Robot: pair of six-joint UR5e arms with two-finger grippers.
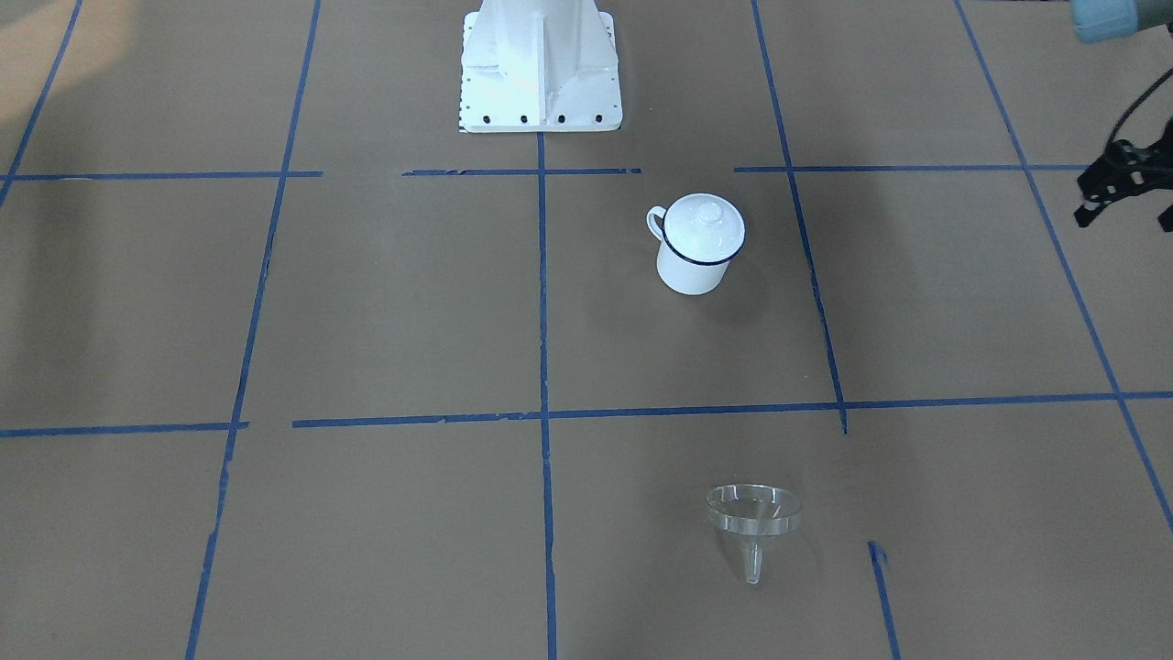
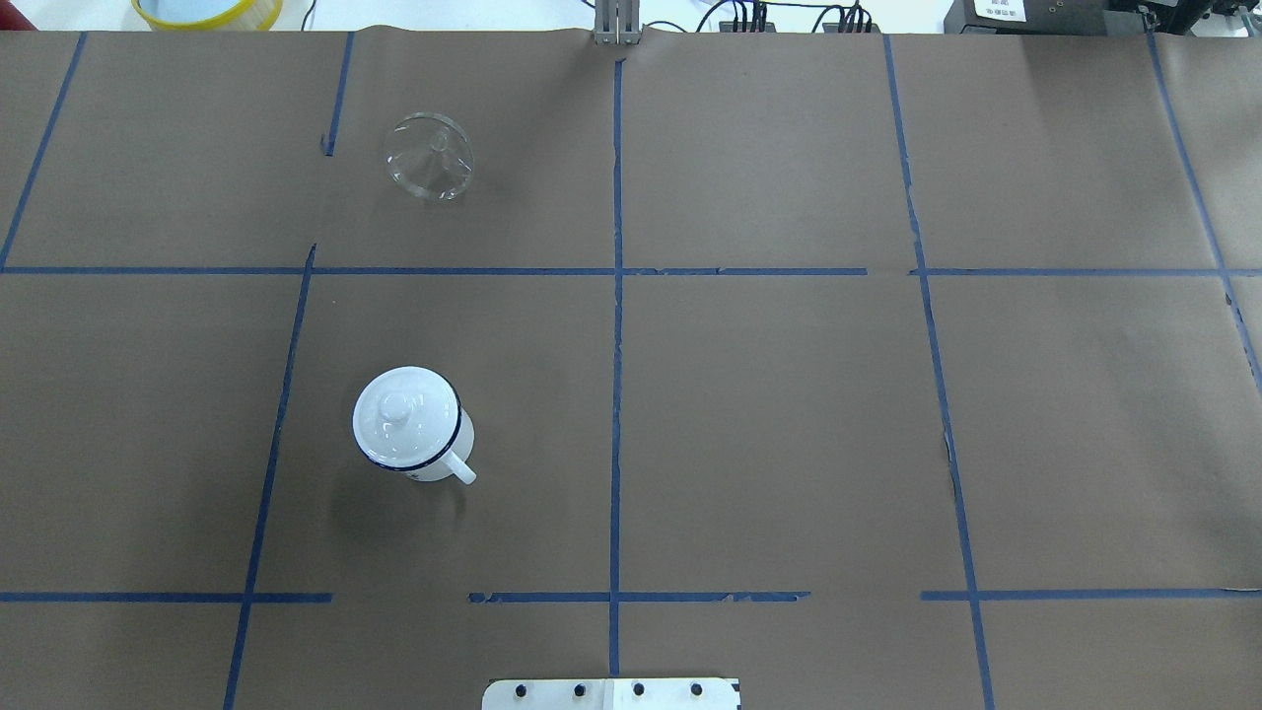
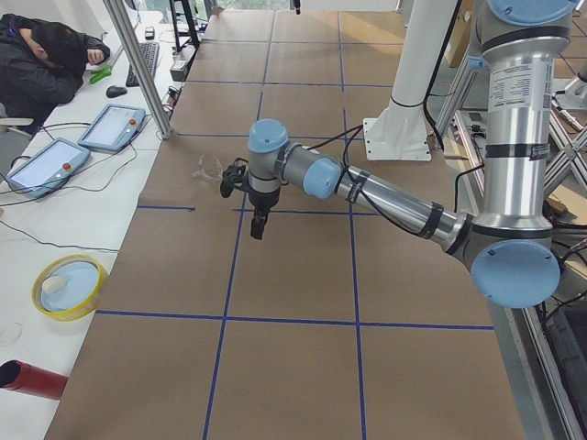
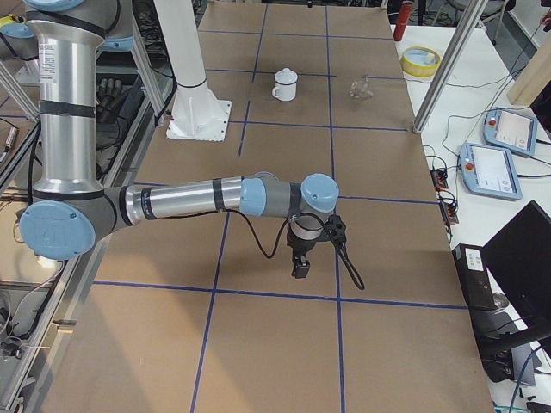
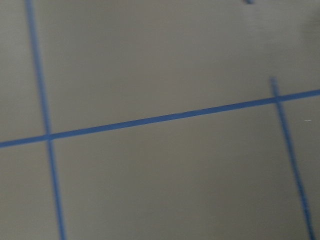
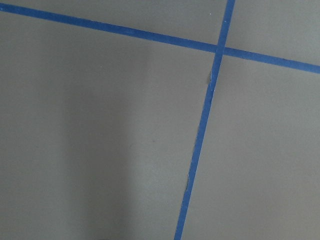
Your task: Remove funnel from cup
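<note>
Presently found: funnel [image 1: 753, 513] lying on its side, well apart from lidded cup [image 1: 694, 266]. Both left gripper [image 3: 259, 226] and right gripper [image 4: 301, 268] above table [image 2: 789, 444]; jaw state: left open, right cannot tell.

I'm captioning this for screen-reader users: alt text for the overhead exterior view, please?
A clear funnel lies on its side on the brown table, apart from a white cup capped with a domed lid, both left of centre. The table is gridded with blue tape lines; no robot arm shows.
</note>
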